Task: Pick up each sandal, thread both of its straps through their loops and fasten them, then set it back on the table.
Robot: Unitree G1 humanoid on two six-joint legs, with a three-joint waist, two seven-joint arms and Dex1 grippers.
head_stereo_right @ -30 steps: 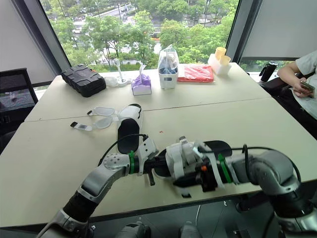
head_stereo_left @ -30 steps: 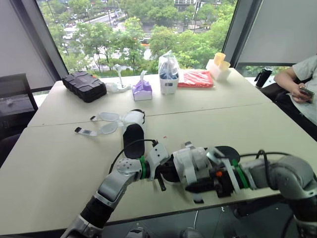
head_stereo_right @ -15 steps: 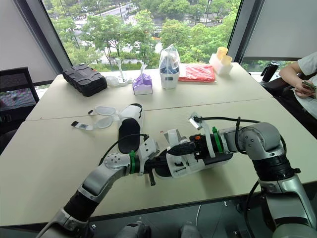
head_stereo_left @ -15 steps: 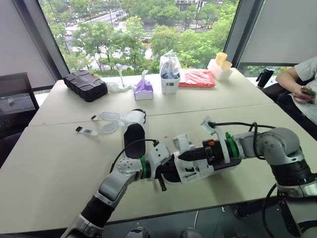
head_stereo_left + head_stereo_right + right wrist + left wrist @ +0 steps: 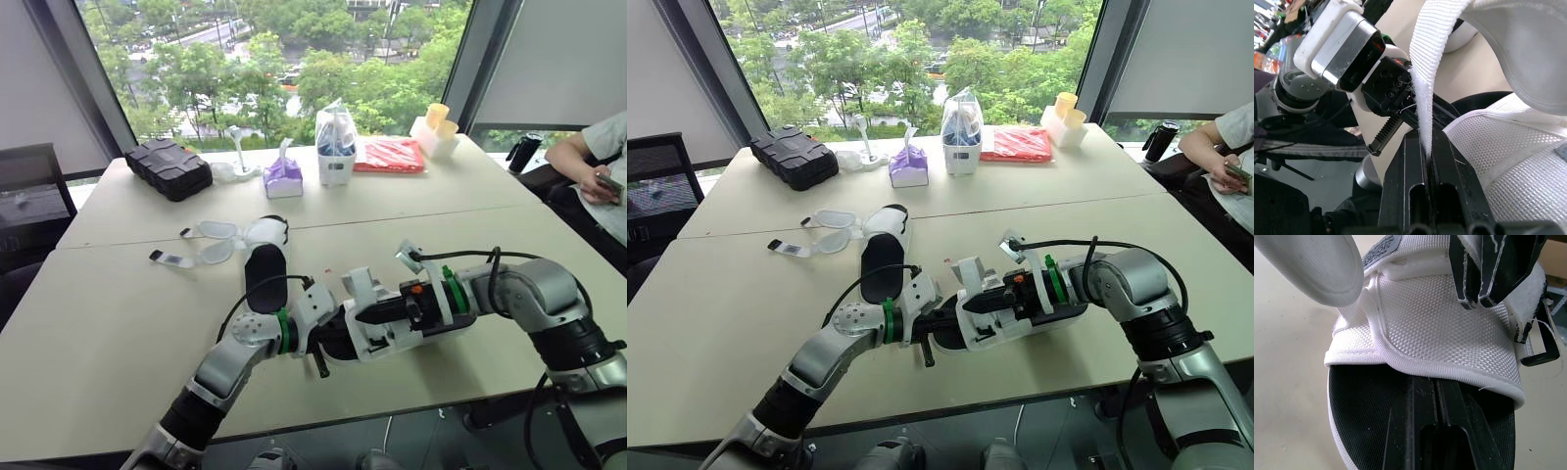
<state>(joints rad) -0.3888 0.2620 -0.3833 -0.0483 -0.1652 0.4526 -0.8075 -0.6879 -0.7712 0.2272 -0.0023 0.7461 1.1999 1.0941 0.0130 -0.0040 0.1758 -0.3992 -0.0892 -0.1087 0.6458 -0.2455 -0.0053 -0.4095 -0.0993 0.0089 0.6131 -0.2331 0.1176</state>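
The left gripper (image 5: 1436, 382) has its fingers closed together, lying on the black footbed beneath the upper of the white woven sandal with black sole (image 5: 1440, 318), which is between both arms at the near middle of the beige table (image 5: 118, 294). The right gripper (image 5: 1425, 142) is pinched tight on that sandal's white webbing strap (image 5: 1426, 73). A second black-soled sandal (image 5: 265, 272) lies unfastened farther back.

The sandal (image 5: 1440, 318) has a coarse woven cloth upper and strap (image 5: 1425, 68) over a matt black footbed (image 5: 1359, 416).

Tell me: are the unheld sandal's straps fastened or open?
Open: both straps lie spread flat on the table beside that sandal.
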